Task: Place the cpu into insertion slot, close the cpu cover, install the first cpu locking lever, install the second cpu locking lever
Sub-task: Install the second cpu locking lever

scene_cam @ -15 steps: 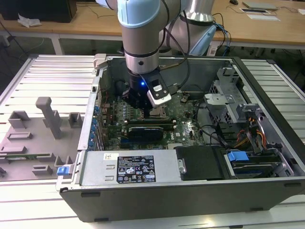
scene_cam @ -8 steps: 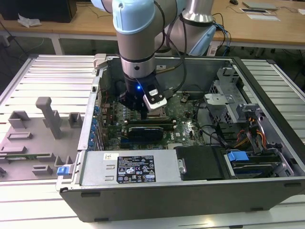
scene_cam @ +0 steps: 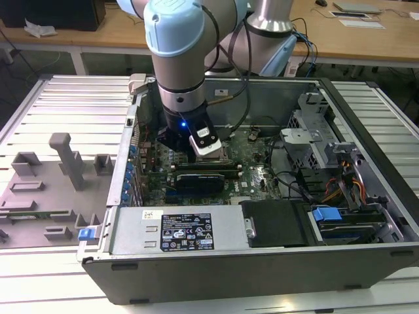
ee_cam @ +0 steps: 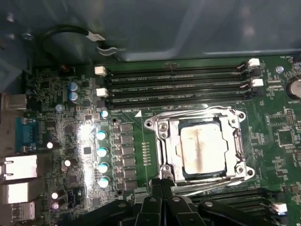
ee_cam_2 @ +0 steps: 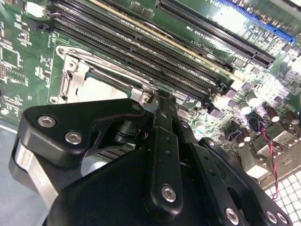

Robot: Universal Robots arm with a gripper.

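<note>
One cpu [ee_cam: 201,149] sits seated in the motherboard [ee_cam: 117,155] socket, with the cpu cover [ee_cam: 164,141] closed flat over it. Gripper [ee_cam: 161,184] fingers are pressed together, clenched on nothing, tips at the socket edge near the RAM slots [ee_cam: 174,84].

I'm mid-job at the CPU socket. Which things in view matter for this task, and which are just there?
Job:
- cpu, seated in the socket
- cpu cover, down over it
- gripper, fingers together at the socket's edge

Bystanders:
- memory slots
- blue-topped capacitors
- rear ports
- grey fixture blocks outside the case
</note>
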